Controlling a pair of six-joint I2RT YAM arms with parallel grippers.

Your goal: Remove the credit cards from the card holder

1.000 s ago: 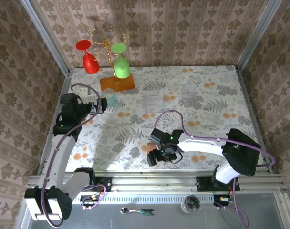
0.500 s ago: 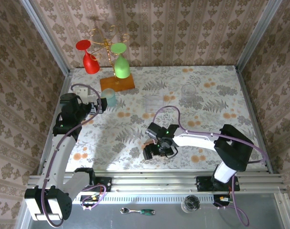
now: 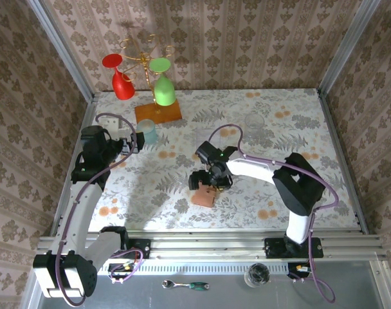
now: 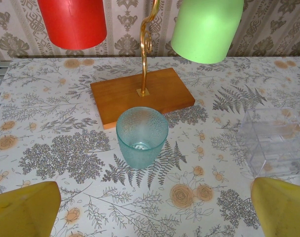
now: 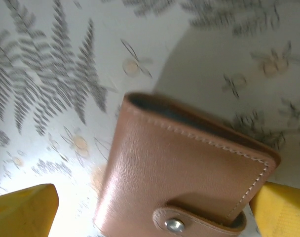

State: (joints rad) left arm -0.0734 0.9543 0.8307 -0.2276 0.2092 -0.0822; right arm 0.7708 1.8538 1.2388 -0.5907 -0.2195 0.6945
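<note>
You are at the opening step: the holder [image 3: 203, 197] lies flat on the counter [image 3: 298, 129], at about 6 o'clock from the counter's middle in the top view, folded shut with its snap tab fastened. No cards lie out anywhere, so I judge them all to be inside. Your right fingers [image 5: 26, 210] hang just above it, spread wide and gripping nothing. In the right wrist view one tip stands well clear of the leather at 8 o'clock and the other sits close by the holder's corner at 4 o'clock, and I cannot tell whether that one touches. Your left fingers [image 4: 21, 210] are wide open and empty too, up toward 10 o'clock on the counter, facing a teal cup [image 4: 141, 136] at their 12 o'clock with the rack's wooden base [image 4: 140, 94] behind it, well apart from the holder. The next move calls for getting the snap undone: hold the body down with one arm while the other catches the tab, which shows at 6 o'clock in the right wrist view, and lifts the flap. The leather looks thin and smooth, so I would expect it to slide unless pinned. Bring your left arm over, since it looks too far off to help, and only once the lining shows can you pinch a card edge
</note>
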